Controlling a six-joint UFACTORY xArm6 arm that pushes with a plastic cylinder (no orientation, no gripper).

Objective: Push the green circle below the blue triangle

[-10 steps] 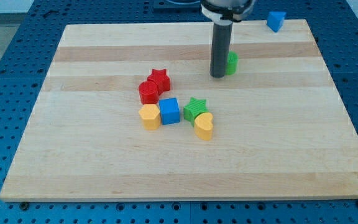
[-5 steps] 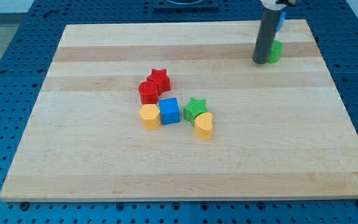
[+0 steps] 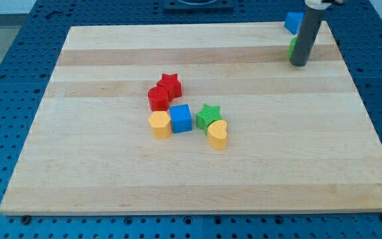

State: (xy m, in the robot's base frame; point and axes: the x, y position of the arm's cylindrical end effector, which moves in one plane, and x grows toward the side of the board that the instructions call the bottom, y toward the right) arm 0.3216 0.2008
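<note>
The green circle (image 3: 291, 48) shows only as a thin green sliver at the board's top right, mostly hidden behind my rod. My tip (image 3: 298, 64) rests on the board just right of and slightly below that sliver, touching or nearly touching it. The blue triangle (image 3: 292, 22) sits at the board's top edge, directly above the green circle, partly covered by the rod.
A cluster lies at mid-board: a red star (image 3: 170, 84), a red cylinder (image 3: 157, 99), a yellow hexagon (image 3: 159, 123), a blue cube (image 3: 181, 118), a green star (image 3: 208, 115) and a yellow heart (image 3: 217, 134). The board's right edge (image 3: 350, 73) is close to my tip.
My rod has swept right across the board's top, pushing the green circle right and slightly up. The rod has shifted from the circle's left side to its right, now covering most of it.
</note>
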